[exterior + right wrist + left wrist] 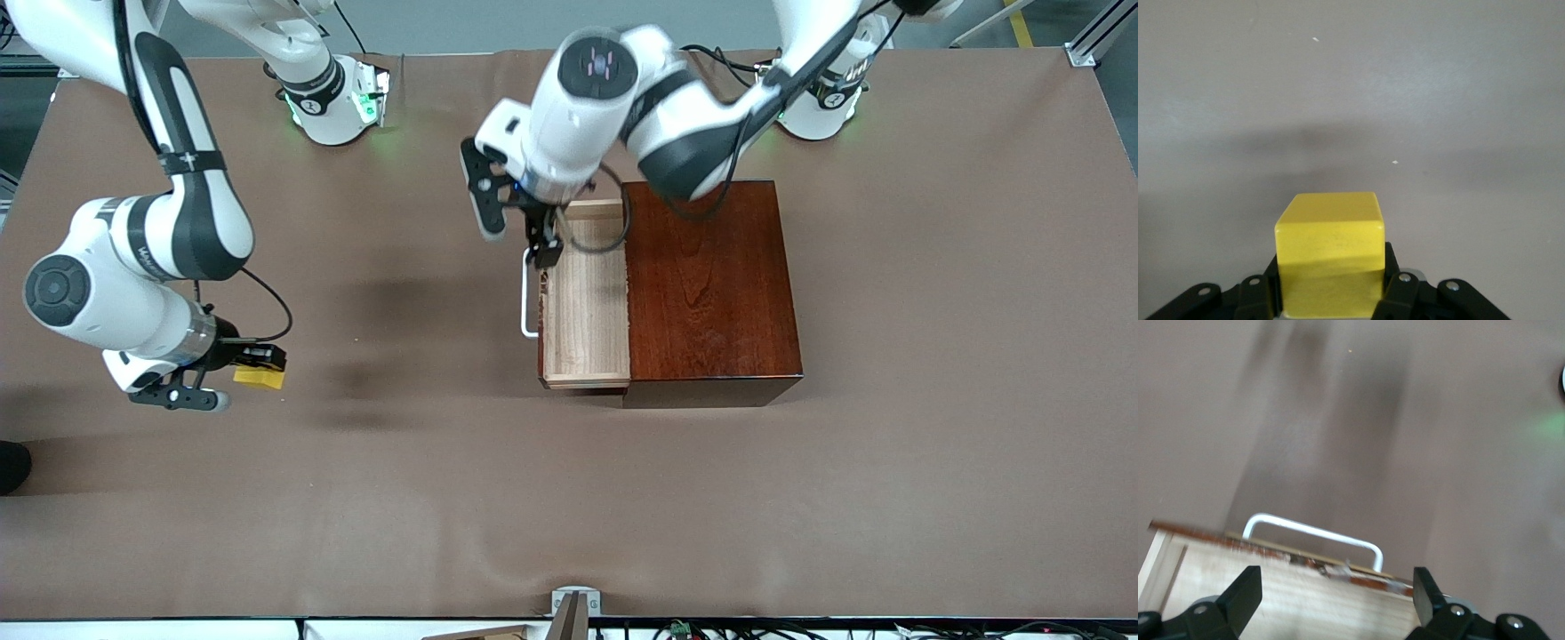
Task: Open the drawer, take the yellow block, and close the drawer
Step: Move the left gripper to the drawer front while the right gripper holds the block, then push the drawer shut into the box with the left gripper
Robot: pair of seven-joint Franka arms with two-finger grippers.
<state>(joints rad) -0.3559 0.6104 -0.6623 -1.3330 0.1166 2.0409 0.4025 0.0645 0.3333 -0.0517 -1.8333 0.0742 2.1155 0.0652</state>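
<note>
The right claw [238,366] grips the small bright-yellow cube block [1330,260] above the brown counter [933,356], toward the right arm's end. The left claw [544,242], spread wide and empty, hangs over the pulled-out pale-wood drawer [587,307] by its white bar handle [1313,532].

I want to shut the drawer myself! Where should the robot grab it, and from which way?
Best bet is the white bar handle on the drawer front. It stands off the pale wood with a gap under it, so open jaws could come down from above and straddle the bar. The left gripper already hangs open over that end. The right gripper holds the yellow block.
</note>
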